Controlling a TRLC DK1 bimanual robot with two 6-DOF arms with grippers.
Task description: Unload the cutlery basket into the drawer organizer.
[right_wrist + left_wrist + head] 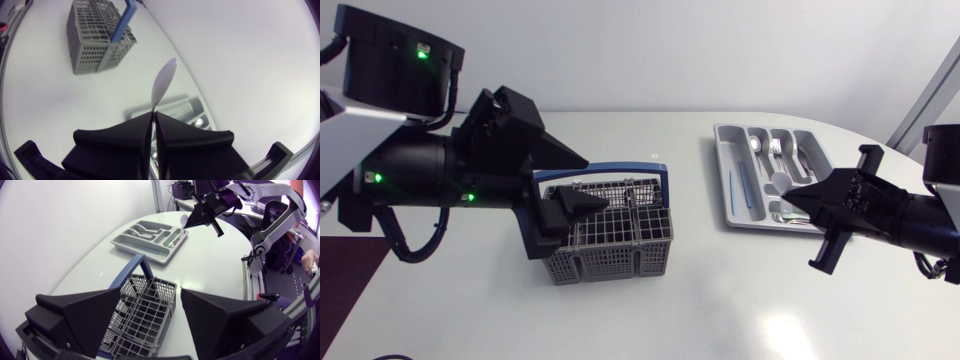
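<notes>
The grey wire cutlery basket (612, 228) with a blue handle (620, 170) stands at the table's middle. My left gripper (595, 183) hangs open just above it, and in the left wrist view the basket (145, 305) shows between the spread fingers (90, 315). I cannot make out any cutlery inside it. The grey drawer organizer (721, 160) lies at the back right. My right gripper (790, 198) is over its near end, shut on a white spoon (779, 183). In the right wrist view the spoon (164, 82) sticks out ahead of the closed fingertips (145, 125).
The organizer holds several metal pieces (775, 148) in its far compartments and a thin blue item (741, 187) in its long left slot. The left wrist view shows the organizer (131, 247) beyond the basket, with my right gripper (192, 220) above it.
</notes>
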